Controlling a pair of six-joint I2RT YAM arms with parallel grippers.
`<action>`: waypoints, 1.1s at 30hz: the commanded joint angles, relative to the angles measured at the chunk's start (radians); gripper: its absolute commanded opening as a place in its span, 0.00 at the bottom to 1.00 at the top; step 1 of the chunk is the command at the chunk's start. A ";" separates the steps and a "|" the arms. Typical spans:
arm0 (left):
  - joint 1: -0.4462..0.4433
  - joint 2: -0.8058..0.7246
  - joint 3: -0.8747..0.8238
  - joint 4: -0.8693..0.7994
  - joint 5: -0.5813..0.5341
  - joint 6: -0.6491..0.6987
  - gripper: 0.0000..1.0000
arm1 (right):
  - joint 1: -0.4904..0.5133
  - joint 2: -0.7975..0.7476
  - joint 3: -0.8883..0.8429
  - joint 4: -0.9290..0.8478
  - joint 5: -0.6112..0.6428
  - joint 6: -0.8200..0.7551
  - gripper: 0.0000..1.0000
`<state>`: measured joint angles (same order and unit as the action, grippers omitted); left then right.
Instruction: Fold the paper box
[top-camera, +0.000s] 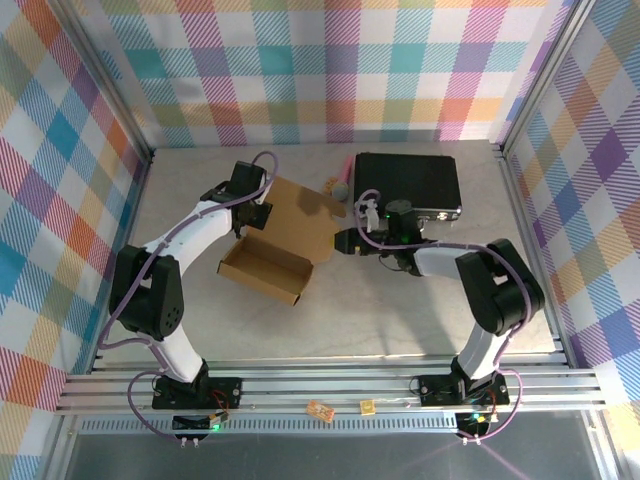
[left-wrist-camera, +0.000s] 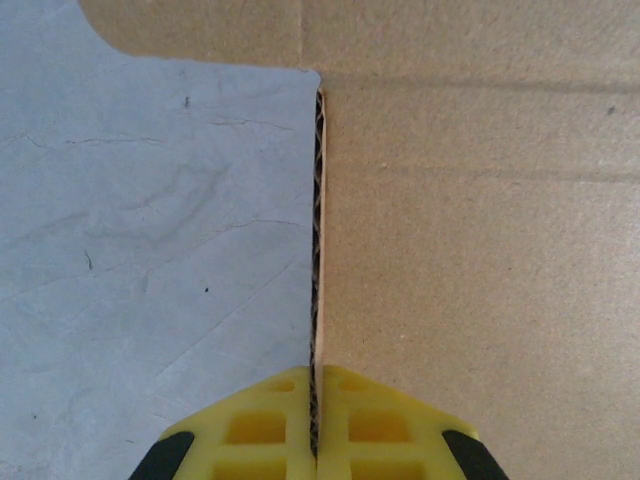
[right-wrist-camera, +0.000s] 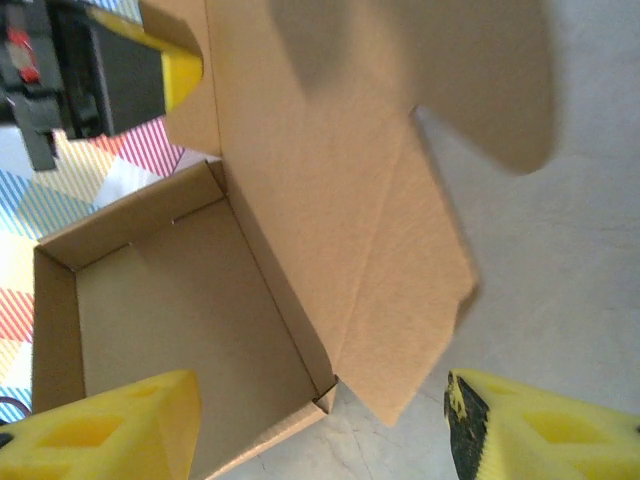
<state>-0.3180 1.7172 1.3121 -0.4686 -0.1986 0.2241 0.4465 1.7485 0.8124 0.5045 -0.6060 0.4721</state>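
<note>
Paper box (top-camera: 268, 262) is located left of centre on the table (top-camera: 400, 320), between the two arms. Its shallow tray is formed, with the walls upright. The lid panel (top-camera: 300, 208) is seen lifted behind the tray, and its side flaps are not yet tucked in, so the fold is judged partly done. The material is thin corrugated board and is expected to be light. It should be stiff across each flat panel, bend readily along the scored creases, and be easily dented if pinched hard. The empty tray is likely to slide on the smooth table unless it is steadied. A hold is best taken on a free panel edge or on a flap close to its crease, so that the bend follows the score. The left hand (left-wrist-camera: 315, 385) is closed tight on the left edge of the lid panel, and the board is seen edge-on between the yellow pads. The right hand (right-wrist-camera: 325, 420) is held well open by the right side of the lid, with nothing gripped. The lid's flap is framed between its fingers, and whether either finger touches the board cannot be told. A black case (top-camera: 405, 180) stands just behind the right hand.
</note>
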 joint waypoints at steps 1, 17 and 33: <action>0.007 0.014 0.037 -0.031 0.008 -0.016 0.00 | 0.022 0.050 0.061 0.030 0.050 0.009 0.65; 0.010 0.040 0.055 -0.051 0.012 -0.022 0.00 | 0.008 -0.034 -0.031 0.013 0.190 -0.016 0.63; 0.010 0.073 0.094 -0.070 0.019 -0.050 0.00 | 0.050 0.174 0.162 -0.008 0.085 0.049 0.51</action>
<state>-0.3176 1.7794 1.3739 -0.5201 -0.1909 0.1944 0.4847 1.9125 0.9325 0.5076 -0.5083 0.5186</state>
